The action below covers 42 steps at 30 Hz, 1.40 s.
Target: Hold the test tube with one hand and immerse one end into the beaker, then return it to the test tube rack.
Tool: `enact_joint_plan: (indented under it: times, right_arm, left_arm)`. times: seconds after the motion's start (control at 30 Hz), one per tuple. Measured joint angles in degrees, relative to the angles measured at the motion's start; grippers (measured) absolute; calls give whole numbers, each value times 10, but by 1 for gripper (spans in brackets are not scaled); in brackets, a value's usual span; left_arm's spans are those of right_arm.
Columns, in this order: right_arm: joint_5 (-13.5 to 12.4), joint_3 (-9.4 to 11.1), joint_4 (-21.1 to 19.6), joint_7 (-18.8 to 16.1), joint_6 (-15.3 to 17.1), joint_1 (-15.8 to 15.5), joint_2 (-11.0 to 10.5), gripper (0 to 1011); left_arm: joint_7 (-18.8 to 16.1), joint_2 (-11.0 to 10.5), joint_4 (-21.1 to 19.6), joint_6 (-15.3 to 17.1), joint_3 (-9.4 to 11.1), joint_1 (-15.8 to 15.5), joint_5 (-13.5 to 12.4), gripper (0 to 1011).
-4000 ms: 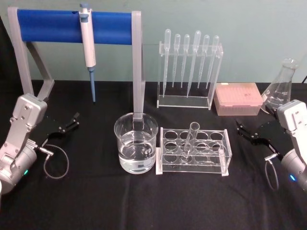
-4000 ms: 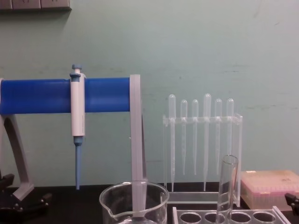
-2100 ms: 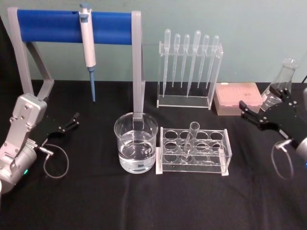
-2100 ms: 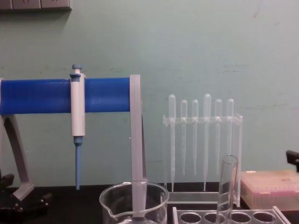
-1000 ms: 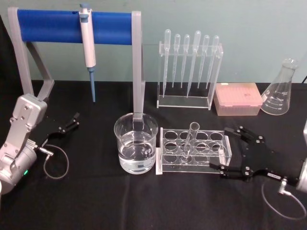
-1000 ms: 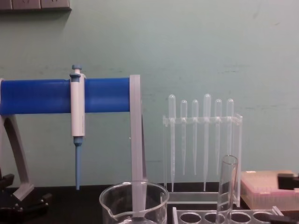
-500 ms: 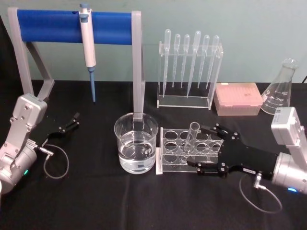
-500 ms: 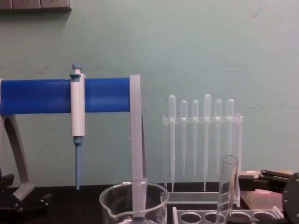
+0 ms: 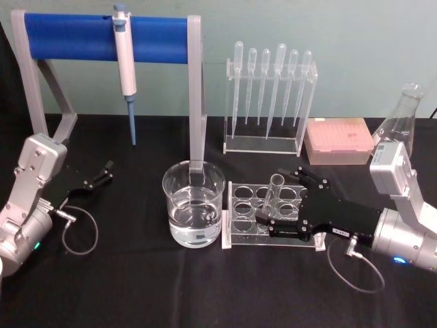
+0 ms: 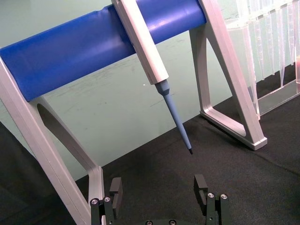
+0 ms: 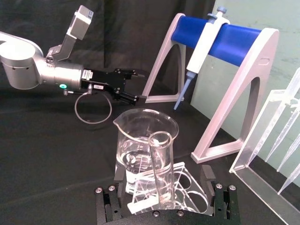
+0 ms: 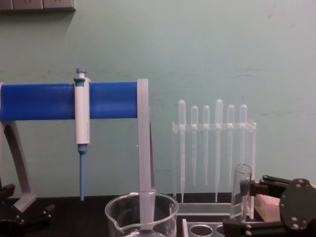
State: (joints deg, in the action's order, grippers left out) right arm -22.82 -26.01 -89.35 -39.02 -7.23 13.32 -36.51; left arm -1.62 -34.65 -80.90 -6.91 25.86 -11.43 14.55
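The test tube (image 9: 276,193) is seen standing in the clear rack (image 9: 239,232) just beside the beaker (image 9: 194,205), flanked but not touched by the widely spread fingers of the right gripper (image 9: 273,199), while the left gripper (image 9: 102,174) is parked, fingers apart, well to the left.

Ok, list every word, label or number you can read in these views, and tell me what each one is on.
No text reads clearly enough to quote.
White label on the wrist behind the right gripper: too small to read.
Small label on the body of the left gripper: too small to read.
White printing on the beaker: blurred, unreadable.
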Motion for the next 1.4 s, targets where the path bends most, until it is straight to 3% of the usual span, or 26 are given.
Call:
enact_joint_plan:
  times: [0.33,0.7,1.17,1.23,1.4]
  right_arm:
    - [8,-7,15,5,6,20,15,1000]
    - [6,-6,14,5,5,18,13,954]
    - [4,-5,13,4,4,16,13,567]
    - [4,-5,13,4,4,16,13,465]
    - [4,-4,13,4,3,16,12,320]
  left_arm:
    - [0,0,0,0,0,0,0,1000]
    - [0,0,0,0,0,0,0,1000]
    - [0,0,0,0,0,0,0,1000]
    - [0,0,0,0,0,0,0,1000]
    - [0,0,0,0,0,0,0,1000]
